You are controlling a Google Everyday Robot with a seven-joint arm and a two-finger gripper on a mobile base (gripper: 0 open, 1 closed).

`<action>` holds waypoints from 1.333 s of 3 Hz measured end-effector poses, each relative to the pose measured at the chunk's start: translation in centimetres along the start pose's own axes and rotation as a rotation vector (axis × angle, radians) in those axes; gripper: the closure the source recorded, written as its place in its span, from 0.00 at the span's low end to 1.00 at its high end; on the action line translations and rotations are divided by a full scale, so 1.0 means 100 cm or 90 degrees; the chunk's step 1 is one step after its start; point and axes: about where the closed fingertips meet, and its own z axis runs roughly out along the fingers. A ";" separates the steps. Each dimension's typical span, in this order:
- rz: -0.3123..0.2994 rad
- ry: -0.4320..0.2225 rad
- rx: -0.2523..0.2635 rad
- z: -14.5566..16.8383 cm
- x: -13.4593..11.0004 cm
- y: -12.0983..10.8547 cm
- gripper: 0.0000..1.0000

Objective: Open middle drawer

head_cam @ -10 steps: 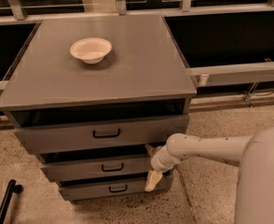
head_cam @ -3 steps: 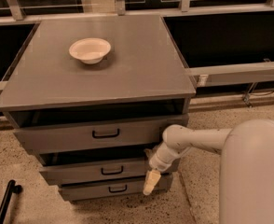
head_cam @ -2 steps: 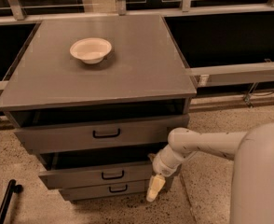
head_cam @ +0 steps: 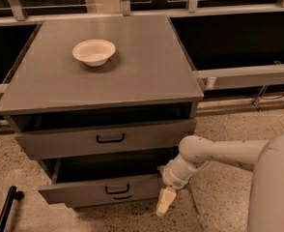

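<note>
The grey cabinet has three stacked drawers. The middle drawer, grey with a small black bar handle, is pulled well out, and its dark inside shows above its front. My gripper is at the right end of the middle drawer's front, low near the floor, on the end of my white arm that reaches in from the right. The top drawer with its black handle stands slightly out. The bottom drawer is almost hidden under the middle one; only its handle peeks out.
A white bowl sits on the cabinet's top. A black bar stands on the speckled floor at the lower left. Dark windows with metal rails run behind and to the right of the cabinet.
The middle drawer has slid further out toward the camera, now covering the bottom drawer's front. My gripper has moved forward with the drawer's right end.
</note>
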 end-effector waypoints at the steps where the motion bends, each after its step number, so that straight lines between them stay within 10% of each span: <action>1: 0.012 0.010 -0.019 -0.005 0.007 0.013 0.00; 4: 0.042 0.019 -0.062 -0.027 0.025 0.055 0.00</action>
